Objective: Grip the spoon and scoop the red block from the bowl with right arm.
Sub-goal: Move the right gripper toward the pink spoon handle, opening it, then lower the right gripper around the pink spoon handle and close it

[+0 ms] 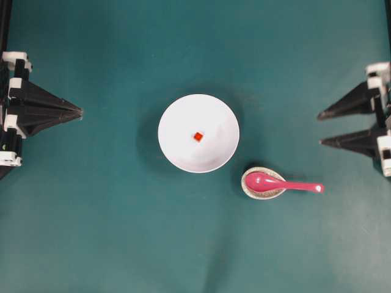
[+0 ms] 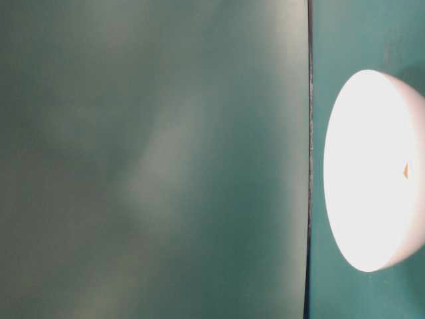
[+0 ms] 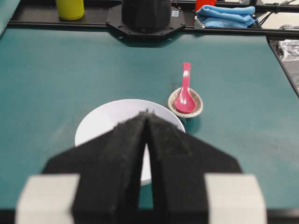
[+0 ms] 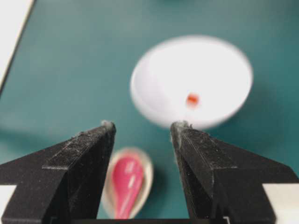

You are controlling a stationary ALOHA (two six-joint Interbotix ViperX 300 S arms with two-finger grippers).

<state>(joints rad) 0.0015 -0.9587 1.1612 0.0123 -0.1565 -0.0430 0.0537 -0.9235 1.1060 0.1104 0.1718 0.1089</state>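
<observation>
- Bowl [image 1: 183, 149]: large round plain white dish at the centre of the teal table [image 1: 110, 232]; upright; in the table-level view it shows only as an overexposed white disc at the right edge.
- Red block [image 1: 198, 137]: tiny red-orange cube lying inside the bowl, near its middle, touching nothing else.
- Spoon [image 1: 278, 183]: glossy magenta-pink soup spoon; oval scoop resting in a small dish, straight handle running out over the dish rim toward the right side of the overhead view; well apart from both grippers.
- Speckled dish [image 1: 247, 190]: small beige egg-shaped dish just beside the bowl, on its lower right in the overhead view, not touching it.
- Right gripper [image 1: 319, 128]: at the right edge of the overhead view, tips toward the bowl; jaws spread wide with nothing between them; its wrist view shows the spoon's scoop low in the gap and the bowl beyond.
- Left gripper [image 1: 80, 112]: at the left edge, tips toward the bowl; jaws pressed together, grasping nothing.
- Background, left wrist view: yellow container [image 3: 70, 8] and folded blue cloth [image 3: 226, 15] beyond the far table edge.
</observation>
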